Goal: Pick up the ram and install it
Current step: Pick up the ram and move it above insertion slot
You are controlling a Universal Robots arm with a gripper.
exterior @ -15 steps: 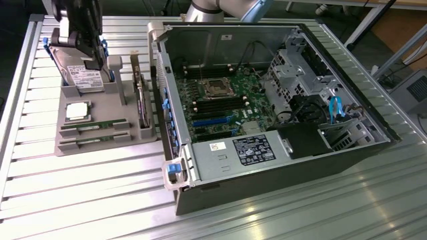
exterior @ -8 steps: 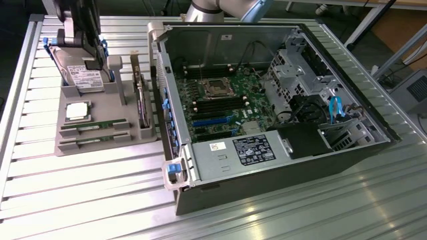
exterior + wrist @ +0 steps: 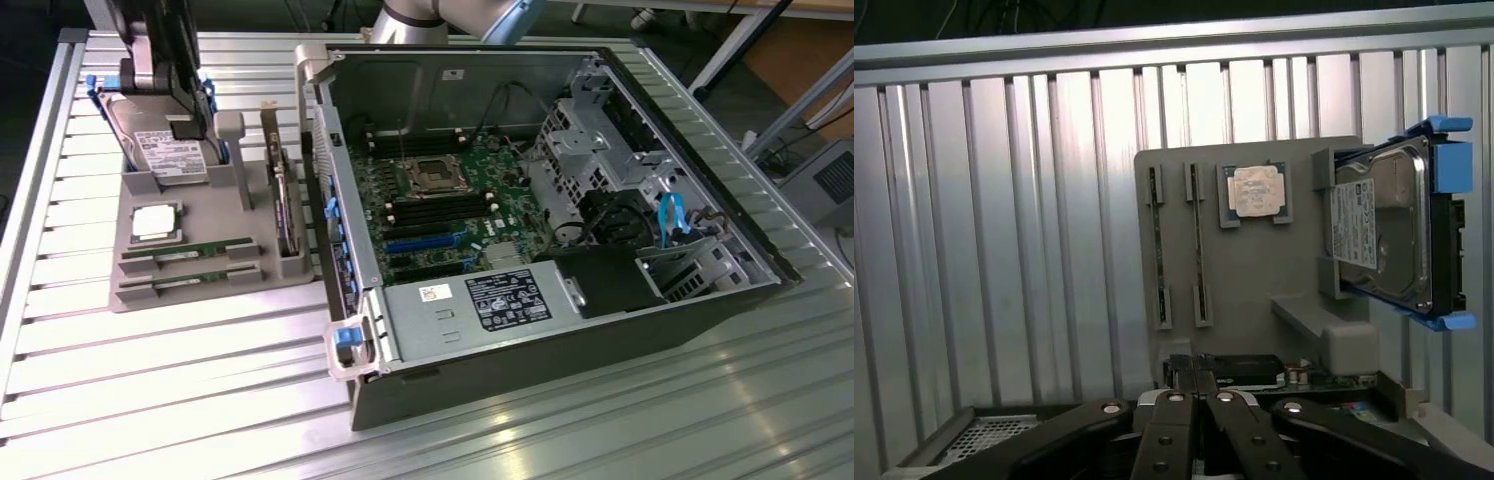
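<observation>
**Hand shut and empty; ram resting in the tray**

Hand (image 3: 1197,372): the fingers (image 3: 1176,385) are drawn fully together with nothing between them. In the wrist view it hangs in the air above the scene and touches nothing, well apart from the ram. The arm (image 3: 441,15) enters at the far edge of the exterior view, behind the case.

Task item: two sticks lie side by side in slots at the near end of the grey holder tray (image 3: 220,215). These are the farther ram stick (image 3: 194,250) and the nearer ram stick (image 3: 187,281). Both are seated on edge and neither has been lifted.

Other tray contents: the processor chip (image 3: 154,222) lies flat just beyond the sticks. The hard drive (image 3: 174,155), with blue side rails, leans in its stand at the far end. A circuit card (image 3: 282,200) stands on edge along the tray side next to the case.

Surroundings: the open computer case (image 3: 534,370) lies to the exterior view's right of the tray, just beside it, with the motherboard (image 3: 454,215) exposed. Tray and case both rest on the ribbed aluminium counter (image 3: 174,400).
</observation>
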